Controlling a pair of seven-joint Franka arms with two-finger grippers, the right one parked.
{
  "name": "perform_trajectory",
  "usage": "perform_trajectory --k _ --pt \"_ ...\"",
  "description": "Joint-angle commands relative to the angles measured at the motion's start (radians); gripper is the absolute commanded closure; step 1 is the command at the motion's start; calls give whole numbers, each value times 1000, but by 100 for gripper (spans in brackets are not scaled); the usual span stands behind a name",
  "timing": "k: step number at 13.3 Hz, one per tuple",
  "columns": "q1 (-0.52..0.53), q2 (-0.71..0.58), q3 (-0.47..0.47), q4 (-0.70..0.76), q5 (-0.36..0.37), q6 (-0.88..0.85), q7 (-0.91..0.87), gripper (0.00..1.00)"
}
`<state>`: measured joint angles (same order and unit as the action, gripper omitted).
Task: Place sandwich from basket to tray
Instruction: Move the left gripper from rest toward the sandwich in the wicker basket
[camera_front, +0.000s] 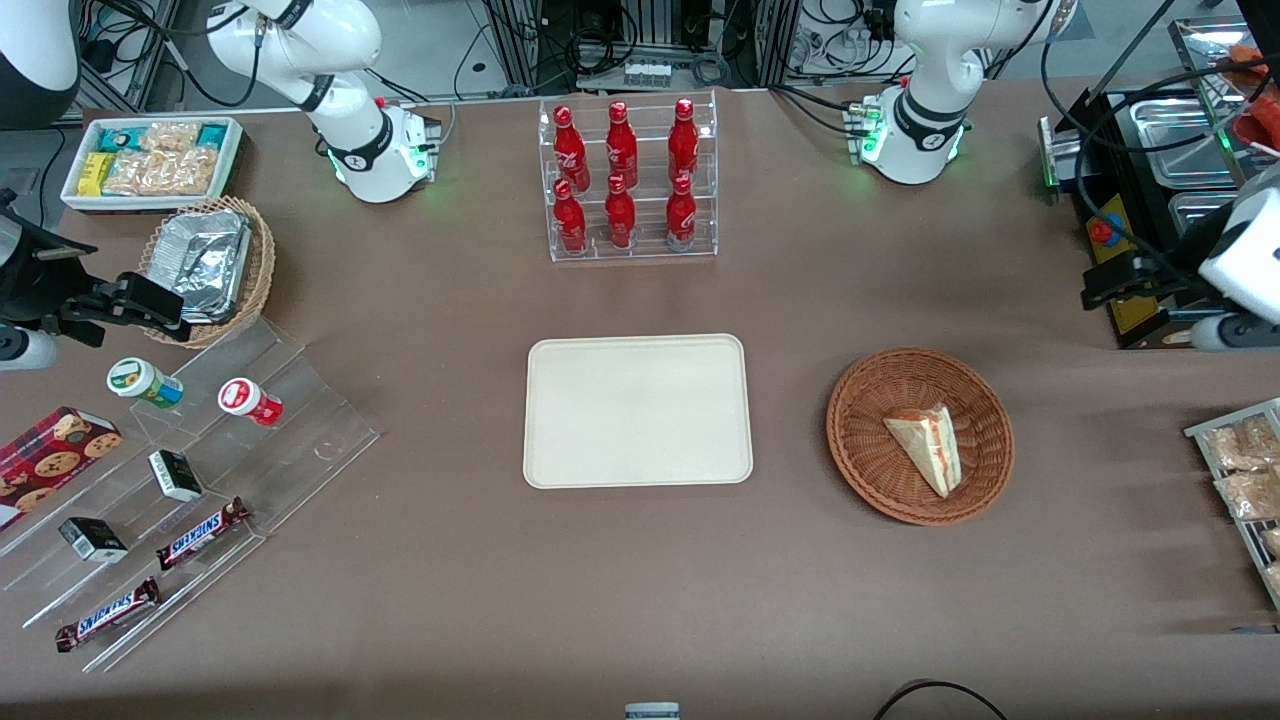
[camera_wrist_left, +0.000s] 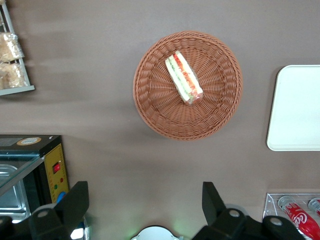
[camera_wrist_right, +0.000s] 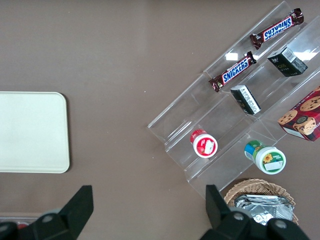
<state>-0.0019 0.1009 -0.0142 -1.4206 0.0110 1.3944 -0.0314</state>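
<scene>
The sandwich (camera_front: 930, 446) is a pale triangular wedge with red and green filling, lying flat inside the reddish-brown wicker basket (camera_front: 860, 440). In the left wrist view the sandwich (camera_wrist_left: 183, 77) rests near the middle of the basket (camera_wrist_left: 150, 100). The cream tray (camera_front: 638, 410) lies bare on the table, beside the basket toward the parked arm's end; one end of the tray (camera_wrist_left: 295, 107) shows in the wrist view. My gripper (camera_wrist_left: 145, 192) hangs open and empty well above the table. In the front view the gripper (camera_front: 1115, 280) is farther from the camera than the basket, toward the working arm's end.
A clear rack of red bottles (camera_front: 628, 180) stands farther from the camera than the tray. A black and steel appliance (camera_front: 1150, 160) sits close to my gripper. A rack of snack packets (camera_front: 1240, 480) lies at the working arm's end. Stepped acrylic shelves (camera_front: 200, 470) hold snacks at the parked arm's end.
</scene>
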Motion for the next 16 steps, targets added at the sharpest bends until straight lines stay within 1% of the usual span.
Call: perform_trajectory --k 1,2,4,5,6,8,9,13,16 --pt "10 -59 4 -67 -3 6 16 0" --pt "11 -55 4 -61 -23 8 10 0" --pt "10 -11 4 -70 -5 56 2 0" --pt "8 3 2 -93 -5 98 -42 0" --pt "2 25 -3 -121 -5 148 -144 0" --pt "-12 22 -26 -258 -2 317 -260 0" --pt "-18 19 -29 -323 -2 389 -351 0" --pt "-50 36 -50 -520 -8 703 -680 0" --pt "-50 74 -72 -590 -8 846 -731 0"
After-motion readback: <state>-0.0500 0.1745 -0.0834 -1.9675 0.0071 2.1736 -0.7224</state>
